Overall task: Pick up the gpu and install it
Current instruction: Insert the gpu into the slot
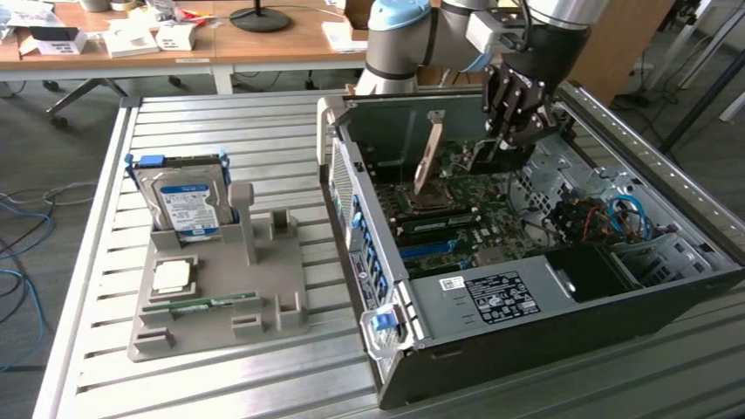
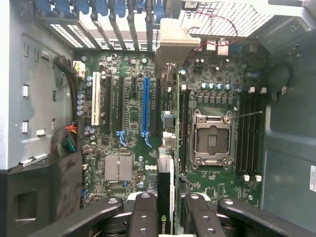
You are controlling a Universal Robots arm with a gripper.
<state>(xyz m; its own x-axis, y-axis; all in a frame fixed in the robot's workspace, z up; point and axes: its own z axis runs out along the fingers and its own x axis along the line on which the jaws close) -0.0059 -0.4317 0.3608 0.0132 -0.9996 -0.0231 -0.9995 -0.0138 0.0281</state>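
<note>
The open computer case (image 1: 652,262) lies on its side on the slatted metal table, motherboard (image 2: 128,148) facing up. My gripper (image 1: 512,144) reaches down into it and is shut on the gpu (image 2: 166,177). The card runs edge-on between my two black fingers (image 2: 143,212). It hangs over the board between the long blue slot (image 2: 145,106) and the processor socket (image 2: 212,138), with its metal bracket (image 2: 173,34) toward the case's rear wall. In the exterior view the gpu's bracket shows as a tan strip standing upright above the socket. Whether its lower edge touches a slot I cannot tell.
On the exterior view's left, a grey holder (image 1: 222,288) carries a blue-labelled hard drive (image 1: 187,205), a square chip (image 1: 173,275) and a green memory stick (image 1: 215,303). Case walls, a black power supply (image 1: 501,297) and loose cables (image 1: 605,218) hem in the board.
</note>
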